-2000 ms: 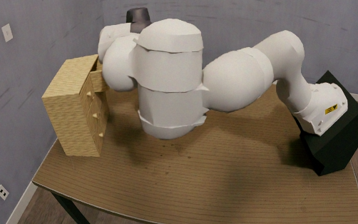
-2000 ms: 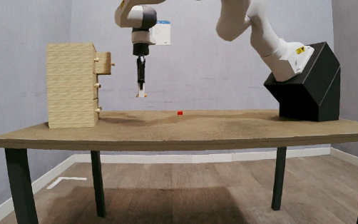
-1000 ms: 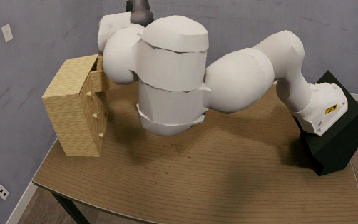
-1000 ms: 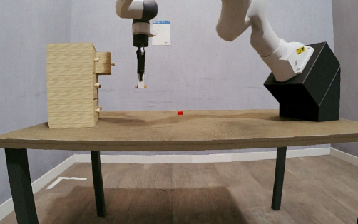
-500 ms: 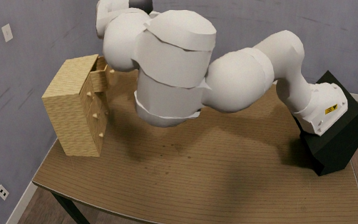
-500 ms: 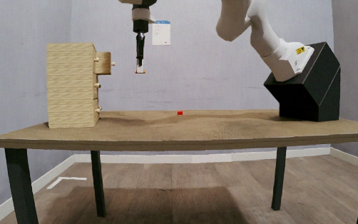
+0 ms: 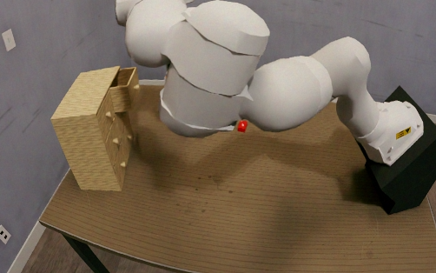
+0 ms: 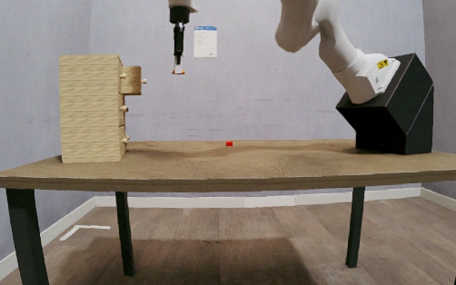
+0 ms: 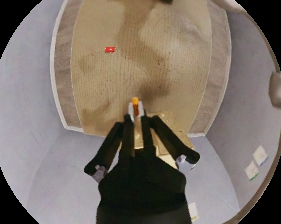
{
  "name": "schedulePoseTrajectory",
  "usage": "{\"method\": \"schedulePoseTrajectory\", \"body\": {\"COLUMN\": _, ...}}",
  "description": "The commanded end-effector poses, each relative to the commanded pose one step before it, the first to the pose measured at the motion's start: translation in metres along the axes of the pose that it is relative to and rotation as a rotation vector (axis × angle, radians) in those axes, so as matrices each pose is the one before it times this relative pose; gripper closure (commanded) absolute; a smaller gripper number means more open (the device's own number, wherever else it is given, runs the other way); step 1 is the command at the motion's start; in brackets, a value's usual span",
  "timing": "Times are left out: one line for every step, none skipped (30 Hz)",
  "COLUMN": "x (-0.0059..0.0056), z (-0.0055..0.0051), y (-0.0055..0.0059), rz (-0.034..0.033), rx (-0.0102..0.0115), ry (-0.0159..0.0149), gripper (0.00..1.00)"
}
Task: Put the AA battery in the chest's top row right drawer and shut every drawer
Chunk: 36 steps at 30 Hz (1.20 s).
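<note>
The wooden chest [image 7: 76, 143] [image 8: 88, 109] stands upright at the table's left end. Its top-row right drawer [image 7: 121, 99] [image 8: 133, 81] is pulled out; the part of its inside that shows looks empty. The other fronts that show look shut. My gripper [image 8: 178, 71] [image 9: 136, 106] points down and is shut on the AA battery [image 9: 135, 101], whose orange end shows between the fingertips in the wrist view. In the exterior view it hangs to the right of the open drawer, its tips at about the drawer's height. In the top view the arm hides the gripper.
A small red block [image 7: 242, 126] [image 8: 229, 143] [image 9: 109, 49] lies on the table [image 7: 245, 217] [image 8: 270, 170], well away from the chest. The arm's black base [image 7: 414, 174] [image 8: 394, 122] stands at the right end. Walls stand behind the table and beyond the chest.
</note>
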<state>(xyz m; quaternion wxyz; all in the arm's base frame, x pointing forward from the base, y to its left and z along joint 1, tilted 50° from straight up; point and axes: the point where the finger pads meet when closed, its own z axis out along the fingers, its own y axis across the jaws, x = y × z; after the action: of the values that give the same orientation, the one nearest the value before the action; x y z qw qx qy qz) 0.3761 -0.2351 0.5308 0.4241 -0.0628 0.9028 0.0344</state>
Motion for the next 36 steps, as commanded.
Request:
{"method": "schedulePoseTrajectory", "body": {"x": 0.00406, "z": -0.00934, "y": 0.00638, "rz": 0.01101, "rx": -0.02198, "ry": 0.01272, "gripper": 0.85}}
{"method": "schedulePoseTrajectory", "body": {"x": 0.0, "z": 0.0, "y": 0.0, "rz": 0.0, "rx": 0.0, "ry": 0.0, "gripper": 0.85}}
{"method": "schedulePoseTrajectory", "body": {"x": 0.0, "z": -0.00399, "y": 0.0, "rz": 0.0, "rx": 0.0, "ry": 0.0, "gripper": 0.85}}
{"method": "schedulePoseTrajectory", "body": {"x": 0.0, "z": -0.00376, "y": 0.0, "rz": 0.0, "rx": 0.0, "ry": 0.0, "gripper": 0.85}}
{"method": "schedulePoseTrajectory", "body": {"x": 0.0, "z": -0.00352, "y": 0.0, "rz": 0.0, "rx": 0.0, "ry": 0.0, "gripper": 0.85}}
{"method": "schedulePoseTrajectory", "body": {"x": -0.00001, "z": -0.00329, "y": 0.0, "rz": 0.0, "rx": 0.0, "ry": 0.0, "gripper": 0.85}}
{"method": "schedulePoseTrajectory", "body": {"x": 0.0, "z": -0.00309, "y": 0.0, "rz": 0.0, "rx": 0.0, "ry": 0.00001, "gripper": 0.85}}
{"method": "schedulePoseTrajectory", "body": {"x": -0.00001, "z": -0.00286, "y": 0.0, "rz": 0.0, "rx": 0.0, "ry": 0.0, "gripper": 0.85}}
{"method": "schedulePoseTrajectory", "body": {"x": 0.0, "z": -0.00266, "y": 0.0, "rz": 0.0, "rx": 0.0, "ry": 0.0, "gripper": 0.85}}
{"method": "schedulePoseTrajectory", "body": {"x": 0.0, "z": -0.00245, "y": 0.0, "rz": 0.0, "rx": 0.0, "ry": 0.0, "gripper": 0.85}}
{"method": "schedulePoseTrajectory", "body": {"x": 0.0, "z": -0.00226, "y": 0.0, "rz": 0.0, "rx": 0.0, "ry": 0.0, "gripper": 0.85}}
{"method": "schedulePoseTrajectory", "body": {"x": -0.00001, "z": -0.00205, "y": 0.0, "rz": 0.0, "rx": 0.0, "ry": 0.0, "gripper": 0.85}}
{"method": "schedulePoseTrajectory", "body": {"x": 0.00001, "z": -0.00188, "y": 0.0, "rz": 0.0, "rx": 0.0, "ry": 0.00001, "gripper": 0.85}}
{"method": "schedulePoseTrajectory", "body": {"x": -0.00001, "z": -0.00168, "y": 0.0, "rz": 0.0, "rx": 0.0, "ry": 0.0, "gripper": 0.85}}
{"method": "schedulePoseTrajectory", "body": {"x": 0.0, "z": -0.00151, "y": 0.0, "rz": 0.0, "rx": 0.0, "ry": 0.0, "gripper": 0.85}}
{"method": "schedulePoseTrajectory", "body": {"x": 0.0, "z": -0.00134, "y": 0.0, "rz": 0.0, "rx": 0.0, "ry": 0.0, "gripper": 0.85}}
{"method": "schedulePoseTrajectory", "body": {"x": 0.0, "z": -0.00118, "y": 0.0, "rz": 0.0, "rx": 0.0, "ry": 0.0, "gripper": 0.85}}
{"method": "schedulePoseTrajectory", "body": {"x": 0.0, "z": 0.0, "y": 0.0, "rz": 0.0, "rx": 0.0, "ry": 0.0, "gripper": 0.85}}
{"method": "schedulePoseTrajectory", "body": {"x": 0.0, "z": 0.0, "y": 0.0, "rz": 0.0, "rx": 0.0, "ry": 0.0, "gripper": 0.85}}
{"method": "schedulePoseTrajectory", "body": {"x": -0.00001, "z": -0.00101, "y": 0.0, "rz": 0.0, "rx": 0.0, "ry": 0.0, "gripper": 0.85}}
{"method": "schedulePoseTrajectory", "body": {"x": 0.0, "z": -0.00087, "y": 0.0, "rz": 0.0, "rx": 0.0, "ry": 0.0, "gripper": 0.85}}
{"method": "schedulePoseTrajectory", "body": {"x": 0.0, "z": -0.00073, "y": 0.0, "rz": 0.0, "rx": 0.0, "ry": 0.0, "gripper": 0.85}}
{"method": "schedulePoseTrajectory", "body": {"x": 0.0, "z": -0.0006, "y": 0.0, "rz": 0.0, "rx": 0.0, "ry": 0.0, "gripper": 0.85}}
{"method": "schedulePoseTrajectory", "body": {"x": 0.0, "z": -0.00048, "y": 0.0, "rz": 0.0, "rx": 0.0, "ry": 0.0, "gripper": 0.85}}
{"method": "schedulePoseTrajectory", "body": {"x": 0.0, "z": -0.00037, "y": 0.0, "rz": 0.0, "rx": 0.0, "ry": 0.0, "gripper": 0.85}}
{"method": "schedulePoseTrajectory", "body": {"x": 0.0, "z": -0.00027, "y": 0.0, "rz": 0.0, "rx": 0.0, "ry": 0.0, "gripper": 0.85}}
{"method": "schedulePoseTrajectory", "body": {"x": 0.0, "z": -0.00019, "y": 0.0, "rz": 0.0, "rx": 0.0, "ry": 0.0, "gripper": 0.85}}
{"method": "schedulePoseTrajectory", "body": {"x": 0.0, "z": -0.00012, "y": 0.0, "rz": 0.0, "rx": 0.0, "ry": 0.0, "gripper": 0.85}}
{"method": "schedulePoseTrajectory", "body": {"x": 0.0, "z": -0.00006, "y": 0.0, "rz": 0.0, "rx": 0.0, "ry": 0.0, "gripper": 0.85}}
{"method": "schedulePoseTrajectory", "body": {"x": 0.0, "z": -0.00002, "y": 0.0, "rz": 0.0, "rx": 0.0, "ry": 0.0, "gripper": 0.85}}
{"method": "schedulePoseTrajectory", "body": {"x": 0.0, "z": 0.0, "y": 0.0, "rz": 0.0, "rx": 0.0, "ry": 0.0, "gripper": 0.85}}
{"method": "schedulePoseTrajectory", "body": {"x": 0.0, "z": 0.0, "y": 0.0, "rz": 0.0, "rx": 0.0, "ry": -0.00004, "gripper": 0.85}}
{"method": "schedulePoseTrajectory", "body": {"x": 0.0, "z": 0.0, "y": 0.0, "rz": 0.0, "rx": 0.0, "ry": -0.00027, "gripper": 0.85}}
{"method": "schedulePoseTrajectory", "body": {"x": 0.00001, "z": 0.00001, "y": 0.0, "rz": -0.00001, "rx": 0.0, "ry": -0.0007, "gripper": 0.85}}
{"method": "schedulePoseTrajectory", "body": {"x": 0.0, "z": 0.0, "y": 0.0, "rz": 0.0, "rx": 0.0, "ry": 0.0, "gripper": 0.85}}
{"method": "schedulePoseTrajectory", "body": {"x": 0.0, "z": 0.0, "y": 0.0, "rz": 0.0, "rx": 0.0, "ry": 0.0, "gripper": 0.85}}
